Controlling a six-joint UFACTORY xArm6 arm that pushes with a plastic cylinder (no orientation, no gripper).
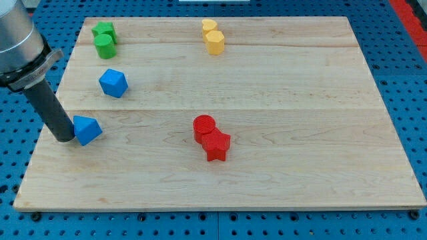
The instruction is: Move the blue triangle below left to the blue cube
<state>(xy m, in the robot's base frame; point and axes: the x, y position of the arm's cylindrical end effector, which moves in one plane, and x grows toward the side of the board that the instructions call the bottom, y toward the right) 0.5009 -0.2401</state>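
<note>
A: Where's my tip (pixel 65 138)?
B: Touching the blue triangle (pixel 87 129) at its nine o'clock side. The blue cube (pixel 113 83) sits near, at the triangle's one o'clock.
A: And the rest?
B: Red cylinder (pixel 204 127) touching red star (pixel 215 145) mid-board (pixel 300 133).

Green blocks (pixel 104 39) top left, yellow blocks (pixel 213 37) top centre, red cylinder (pixel 204 126) touching red star (pixel 216 145).
</note>
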